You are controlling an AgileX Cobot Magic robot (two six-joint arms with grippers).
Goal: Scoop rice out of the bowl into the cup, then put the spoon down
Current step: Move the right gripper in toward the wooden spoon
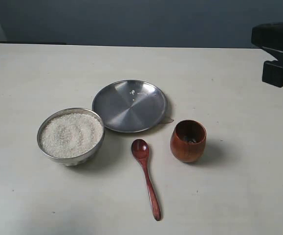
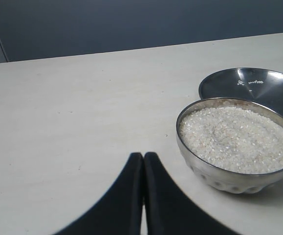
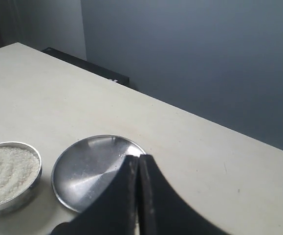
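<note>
The silver bowl (image 1: 95, 149) stands at the table's left, filled with white rice (image 1: 71, 134). The brown wooden cup (image 1: 187, 142) stands upright to the right, dark inside. Between them the wooden spoon (image 1: 147, 176) lies flat, head toward the plate, handle toward the front edge. My left gripper (image 2: 143, 155) is shut and empty, hovering beside the bowl (image 2: 214, 176) and its rice (image 2: 236, 138). My right gripper (image 3: 139, 158) is shut and empty, high above the table; the bowl (image 3: 24, 191) shows at that view's edge. Part of the right arm (image 1: 278, 51) shows at the exterior view's upper right.
A flat steel plate (image 1: 129, 105) with a few stray grains lies behind the spoon, between bowl and cup; it also shows as the plate (image 2: 273, 90) behind the bowl and the plate (image 3: 82, 171) under my right fingers. A dark wall backs the table.
</note>
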